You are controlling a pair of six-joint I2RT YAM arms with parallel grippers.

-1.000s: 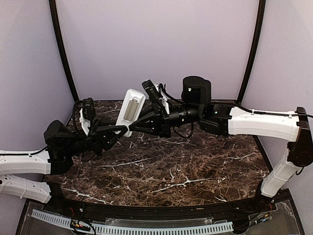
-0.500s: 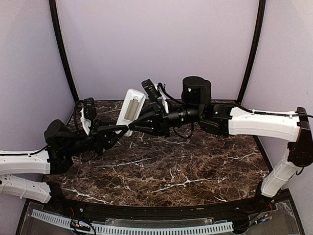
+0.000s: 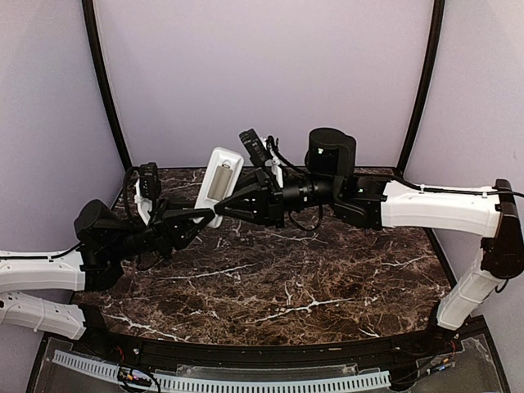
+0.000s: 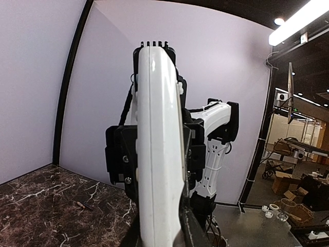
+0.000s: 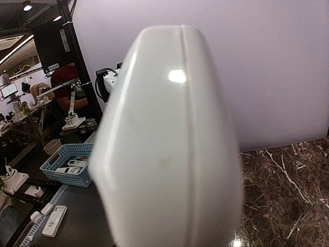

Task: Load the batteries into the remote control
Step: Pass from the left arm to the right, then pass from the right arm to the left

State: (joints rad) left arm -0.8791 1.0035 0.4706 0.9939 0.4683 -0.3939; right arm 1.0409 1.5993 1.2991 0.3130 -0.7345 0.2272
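Note:
The remote control (image 3: 227, 160) is a slim white handset held upright above the back left of the table, its open back showing a silvery battery (image 3: 219, 183) inside. My left gripper (image 3: 201, 216) is shut on its lower end; in the left wrist view the remote control (image 4: 159, 128) rises edge-on between the left gripper (image 4: 162, 229). My right gripper (image 3: 221, 209) reaches in from the right and meets the remote's lower right edge. The remote control (image 5: 169, 154) fills the right wrist view and hides those jaws.
The dark marble table (image 3: 286, 278) lies below both arms, with purple walls and black frame posts behind. A small dark thin object (image 4: 85, 206) lies on the marble in the left wrist view. A blue basket (image 5: 67, 163) stands outside the cell.
My right gripper has stayed almost still against the remote. The left arm and the remote have stayed where they were.

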